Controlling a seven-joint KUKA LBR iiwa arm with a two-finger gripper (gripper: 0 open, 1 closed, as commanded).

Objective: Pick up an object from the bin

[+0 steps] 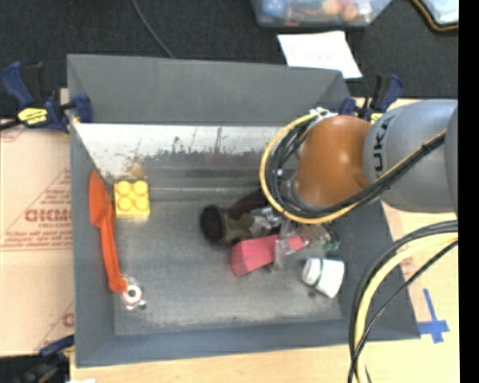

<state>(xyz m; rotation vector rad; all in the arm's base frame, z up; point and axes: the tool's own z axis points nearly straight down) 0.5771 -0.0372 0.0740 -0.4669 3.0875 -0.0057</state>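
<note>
The claw (286,247) is set low near the right side of the bin (191,298), under the arm's orange cover. Whether it is wide or narrow cannot be told, since its tip is masked. It is placed at the right end of a pink block (251,255), which lies flat on the floor near the middle. No grasp can be confirmed and nothing has been raised, so gripping and lifting are judged still to be done. A dark lumpy object (219,223) lies just behind the block, and a white cup (324,276) lies toward the right edge. A yellow toy brick (132,198) and an orange-handled tool (105,230) are kept well apart, along the left edge.
</note>
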